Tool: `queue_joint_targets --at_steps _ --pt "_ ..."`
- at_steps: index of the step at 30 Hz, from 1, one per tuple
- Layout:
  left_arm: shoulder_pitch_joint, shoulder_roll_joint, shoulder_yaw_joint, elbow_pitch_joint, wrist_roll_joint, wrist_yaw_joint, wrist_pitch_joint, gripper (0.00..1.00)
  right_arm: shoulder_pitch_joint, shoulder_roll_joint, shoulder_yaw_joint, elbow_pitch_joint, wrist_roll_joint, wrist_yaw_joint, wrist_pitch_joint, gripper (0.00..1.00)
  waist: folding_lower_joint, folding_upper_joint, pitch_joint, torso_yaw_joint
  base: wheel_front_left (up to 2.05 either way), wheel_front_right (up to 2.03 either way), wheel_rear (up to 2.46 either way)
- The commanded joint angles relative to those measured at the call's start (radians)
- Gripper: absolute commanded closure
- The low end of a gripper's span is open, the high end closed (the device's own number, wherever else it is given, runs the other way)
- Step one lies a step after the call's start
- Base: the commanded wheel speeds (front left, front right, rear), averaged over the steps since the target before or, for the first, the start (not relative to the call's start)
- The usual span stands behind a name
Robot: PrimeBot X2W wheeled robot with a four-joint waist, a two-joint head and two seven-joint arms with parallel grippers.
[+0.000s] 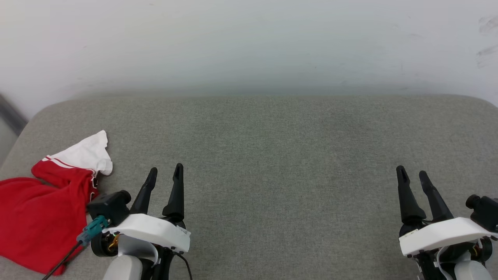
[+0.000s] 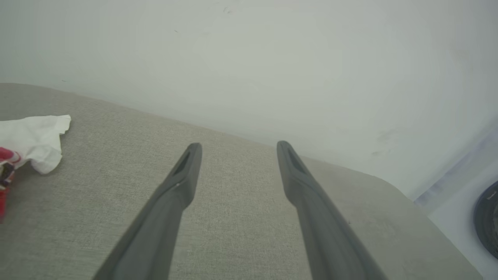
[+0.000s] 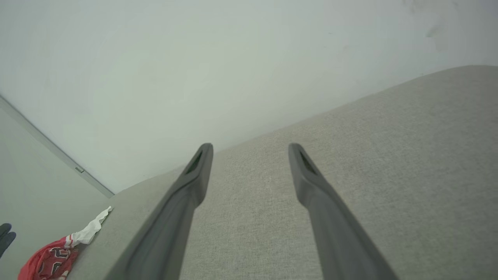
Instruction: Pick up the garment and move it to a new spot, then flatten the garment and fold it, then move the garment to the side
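The garment (image 1: pixel 42 210) lies crumpled at the left edge of the grey padded surface (image 1: pixel 272 155), red body nearest me and a white sleeve pointing toward the wall. Its white sleeve (image 2: pixel 33 140) shows at the left edge of the left wrist view, and the garment (image 3: pixel 58 254) appears small at the lower left of the right wrist view. My left gripper (image 1: pixel 165 173) hovers open just right of the garment, nothing between its fingers. Far to the right, my right gripper (image 1: pixel 412 175) is open and holds nothing.
A pale wall (image 1: pixel 249 42) rises directly behind the grey surface. The surface has rounded corners and drops off at its left edge beside the garment. A dark round object (image 2: pixel 488 221) sits on the floor beyond the surface's corner in the left wrist view.
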Motion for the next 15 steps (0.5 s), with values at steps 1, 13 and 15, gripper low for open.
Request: queue_joint_targets --at_steps 1,13,15 --pt "-0.023 0.006 -0.007 -0.004 0.028 0.002 -0.010 0.00 -0.025 -0.001 -0.003 -0.012 -0.029 0.000 0.001 0.00 -0.0001 0.0000 0.000 0.001 0.00 0.00 0.00" --pt "-0.030 0.005 -0.022 0.020 0.143 0.019 -0.039 0.00 -0.017 0.013 -0.022 -0.015 -0.184 0.000 0.019 0.00 -0.0001 0.0000 0.002 0.007 0.00 0.00 0.00" --pt "-0.030 0.004 -0.022 0.025 0.159 0.021 -0.044 0.00 -0.016 0.015 -0.027 -0.018 -0.209 0.000 0.019 0.00 -0.0001 0.0000 0.002 0.008 0.00 0.00 0.00"
